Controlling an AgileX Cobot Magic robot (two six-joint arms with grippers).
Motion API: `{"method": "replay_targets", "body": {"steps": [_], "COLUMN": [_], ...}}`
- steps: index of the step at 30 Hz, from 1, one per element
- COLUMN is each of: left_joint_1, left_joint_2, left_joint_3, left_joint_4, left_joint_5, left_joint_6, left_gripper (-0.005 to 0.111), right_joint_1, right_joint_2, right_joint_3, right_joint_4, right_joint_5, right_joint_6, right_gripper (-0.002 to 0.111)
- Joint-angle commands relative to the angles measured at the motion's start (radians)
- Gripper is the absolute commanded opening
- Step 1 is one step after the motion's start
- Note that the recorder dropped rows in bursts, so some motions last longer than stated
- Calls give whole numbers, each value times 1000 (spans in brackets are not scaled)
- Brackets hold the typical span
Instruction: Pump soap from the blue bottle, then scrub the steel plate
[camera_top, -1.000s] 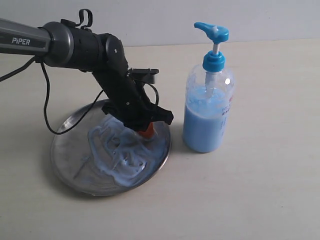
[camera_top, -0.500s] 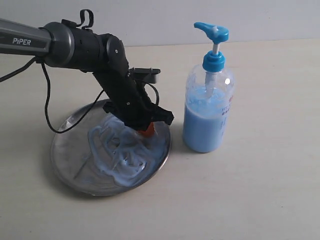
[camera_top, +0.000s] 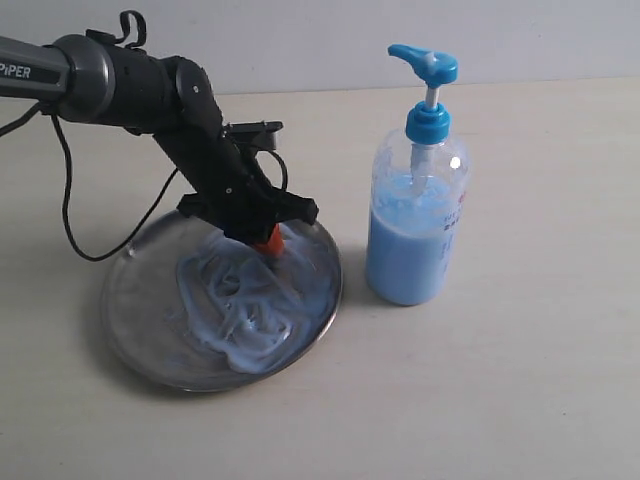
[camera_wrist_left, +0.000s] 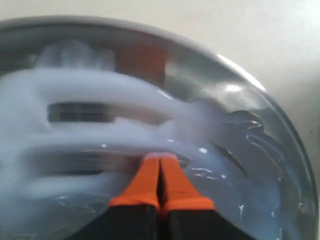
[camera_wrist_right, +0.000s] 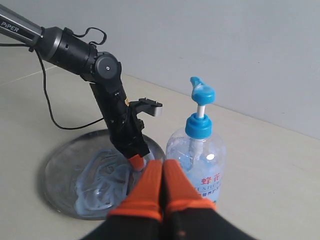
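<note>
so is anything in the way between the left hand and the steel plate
Nothing visible does. The left hand is shut, with its orange tips down in the soap on the steel plate. The blue bottle stands apart, beside the plate.

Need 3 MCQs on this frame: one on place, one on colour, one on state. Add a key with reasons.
1. In the exterior view, where does the blue bottle stand relative to the steel plate?
A. on it
B. to its right, on the table
C. to its left

2. What colour is the bottle's pump head?
A. bright blue
B. red
C. green

3. How do the jaws of the left gripper stand?
A. wide open
B. closed on the bottle
C. shut, tips at the soap

Key:
1 B: the bottle stands clear of the plate's rim, on the right.
2 A: the head is plainly blue.
3 C: the orange fingers meet with no gap, over the smeared plate.
</note>
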Motion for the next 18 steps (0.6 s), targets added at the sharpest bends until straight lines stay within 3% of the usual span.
{"method": "replay_targets", "body": {"steps": [1, 8, 13, 18], "left_joint_1": [-40, -88, -97, -97], "left_joint_2": [11, 11, 9, -31], "left_joint_3": [1, 1, 1, 1], "left_joint_4": [-14, -14, -21, -11], "left_joint_5": [6, 53, 124, 112], "left_joint_6": [31, 44, 89, 89], "left_gripper": [0, 0, 0, 0], "right_joint_1": [0, 0, 0, 0], "right_joint_2": [-4, -4, -4, -4], "right_joint_3": [5, 5, 5, 5], "right_joint_4": [-5, -14, -25, -53], "right_joint_5": [-13, -13, -13, -13], "right_joint_6": [-2, -2, -2, -2], "right_gripper": [0, 0, 0, 0]}}
